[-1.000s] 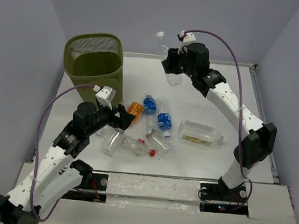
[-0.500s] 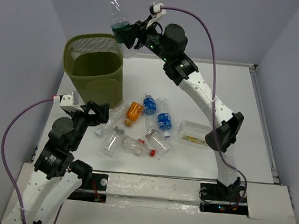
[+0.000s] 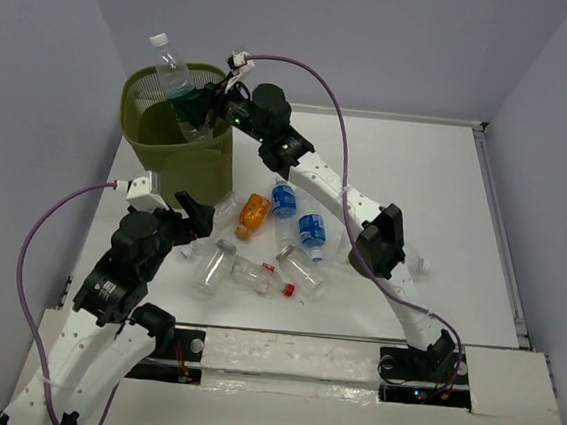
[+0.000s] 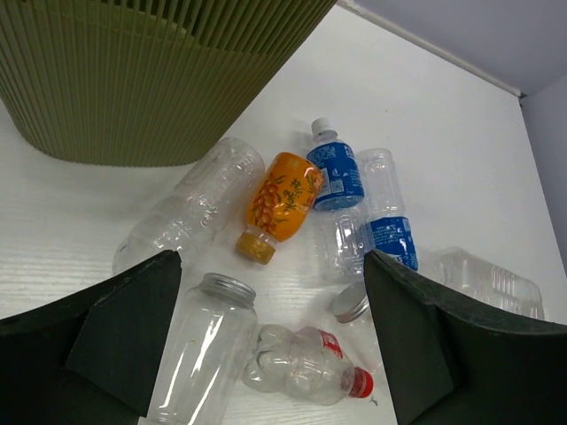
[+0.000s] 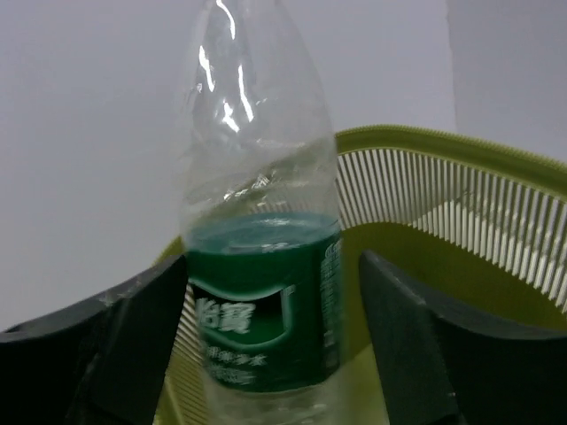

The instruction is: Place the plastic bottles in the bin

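Over the mouth of the olive-green bin (image 3: 177, 152) stands a clear bottle with a dark green label (image 3: 180, 87), cap up, between the fingers of my right gripper (image 3: 199, 110). In the right wrist view that bottle (image 5: 261, 328) shows a gap to the right finger, so the jaws are open around it, above the bin's rim (image 5: 461, 150). My left gripper (image 3: 202, 221) hangs open and empty over the pile on the table. Between its fingers lie a crushed red-capped bottle (image 4: 306, 372) and a silver-lidded jar (image 4: 199, 354).
More bottles lie beside the bin (image 4: 133, 71): an orange-labelled one (image 4: 282, 199), two blue-labelled ones (image 4: 335, 173) (image 4: 390, 235), a plain clear one (image 4: 190, 208) and a squarish one (image 4: 487, 279). My right arm stretches across the table over them.
My right arm swung left and carried the green-labelled bottle from beside the bin to over its mouth, and its jaws have parted. My left gripper drew back slightly toward the bin's near side.
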